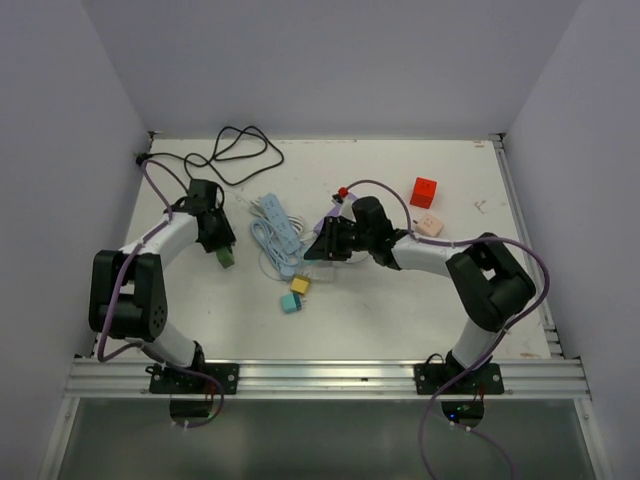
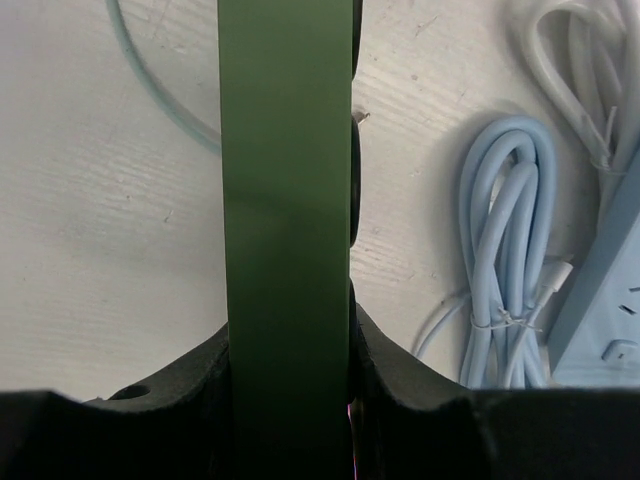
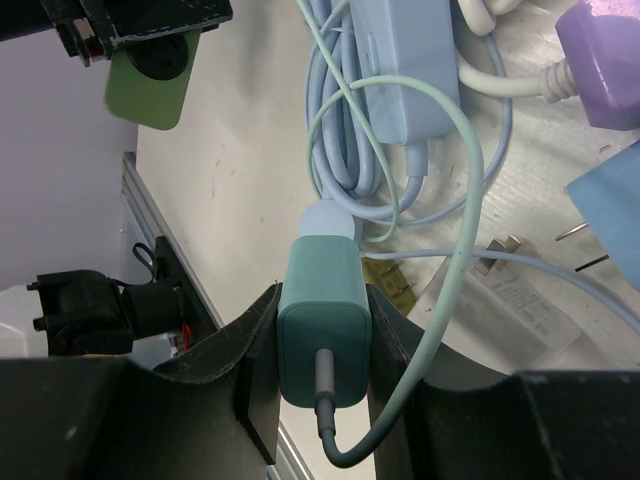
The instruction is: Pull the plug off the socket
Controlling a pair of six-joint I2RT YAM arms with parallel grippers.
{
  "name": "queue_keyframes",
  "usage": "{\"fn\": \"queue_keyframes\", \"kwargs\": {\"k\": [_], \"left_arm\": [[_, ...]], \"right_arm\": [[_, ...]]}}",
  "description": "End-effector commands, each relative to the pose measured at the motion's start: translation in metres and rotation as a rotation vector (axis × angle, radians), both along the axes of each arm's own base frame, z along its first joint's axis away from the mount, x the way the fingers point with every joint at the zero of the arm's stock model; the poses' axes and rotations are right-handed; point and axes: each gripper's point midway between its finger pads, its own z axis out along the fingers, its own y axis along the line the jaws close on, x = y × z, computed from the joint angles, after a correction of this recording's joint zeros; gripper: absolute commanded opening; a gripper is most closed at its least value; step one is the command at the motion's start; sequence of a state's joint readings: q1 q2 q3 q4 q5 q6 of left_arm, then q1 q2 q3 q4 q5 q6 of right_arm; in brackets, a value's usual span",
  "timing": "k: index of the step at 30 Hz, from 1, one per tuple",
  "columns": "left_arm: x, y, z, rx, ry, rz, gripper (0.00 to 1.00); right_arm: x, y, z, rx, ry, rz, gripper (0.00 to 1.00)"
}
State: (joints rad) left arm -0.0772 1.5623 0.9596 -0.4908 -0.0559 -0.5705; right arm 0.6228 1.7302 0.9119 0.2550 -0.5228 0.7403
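White tabletop (image 1: 400,310), mid-scene. Right gripper (image 3: 322,310) is clamped on the teal plug (image 3: 322,345), long axis pointing left toward the blue power strip (image 3: 405,80) just beyond. Left gripper (image 2: 290,350) is clamped on a green block (image 2: 285,200), left of strip. Plug's prongs are hidden behind a pale cap (image 3: 328,220); whether it is seated can't be told

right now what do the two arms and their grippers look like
Both arms match: the left arm and right arm have white tubular links between bulky black joints, each trailed by a purple cable. The left gripper and right gripper are black, with matte black fingers.
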Motion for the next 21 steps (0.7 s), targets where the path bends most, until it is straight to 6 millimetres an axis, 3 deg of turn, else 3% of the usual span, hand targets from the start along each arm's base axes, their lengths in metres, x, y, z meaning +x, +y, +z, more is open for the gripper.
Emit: {"fn": "queue_keyframes", "kwargs": {"k": [1,5,11,17,21], "left_arm": [[0.042,0.000,0.023,0.001,-0.130,-0.031,0.26],[0.040,-0.003,0.019,-0.013,-0.120,-0.047,0.53],[0.035,-0.011,0.020,-0.051,-0.123,-0.078,0.70],[0.027,-0.003,0.024,-0.009,-0.109,-0.070,0.71],[0.025,0.007,0.050,0.041,-0.159,-0.054,0.71]], "right_arm": [[0.004,0.011,0.011,0.054,-0.049,0.035,0.19],[0.005,0.014,0.010,0.056,-0.048,0.041,0.19],[0.009,0.019,0.012,0.062,-0.047,0.039,0.20],[0.010,0.020,0.018,0.067,-0.057,0.034,0.21],[0.007,0.021,0.020,0.028,-0.079,0.039,0.26]]}}
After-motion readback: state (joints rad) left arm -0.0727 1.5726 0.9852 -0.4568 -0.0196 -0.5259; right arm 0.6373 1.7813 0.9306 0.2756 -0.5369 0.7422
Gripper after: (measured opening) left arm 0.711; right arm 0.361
